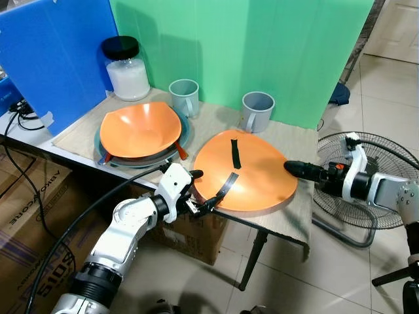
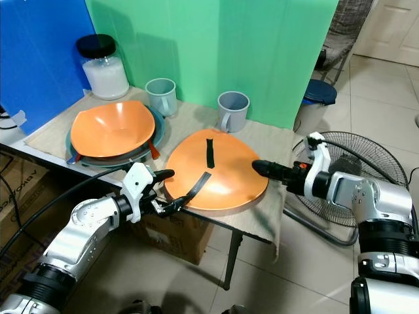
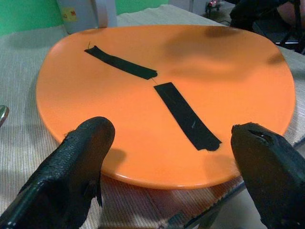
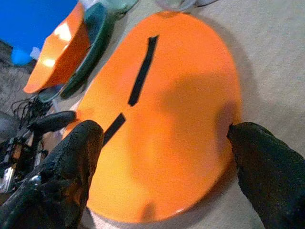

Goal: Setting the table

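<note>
An orange plate (image 1: 252, 173) with two black tape strips lies face down on the beige mat near the table's front edge. My left gripper (image 1: 203, 193) is open at the plate's front-left rim, its fingers spread along the edge, as in the left wrist view (image 3: 176, 143). My right gripper (image 1: 292, 167) points at the plate's right rim, open, its fingers (image 4: 71, 157) spread across the plate. An orange bowl (image 1: 139, 131) rests on a teal plate (image 1: 185, 134) at the left. Two grey-blue mugs (image 1: 184, 97) (image 1: 256, 110) stand behind.
A jar (image 1: 126, 69) with a black lid stands at the back left, before blue and green boards. The orange plate lies close to the table's front edge (image 1: 275, 229). A floor fan (image 1: 366, 163) stands to the right, behind my right arm. Cardboard boxes (image 1: 33, 216) sit under the table.
</note>
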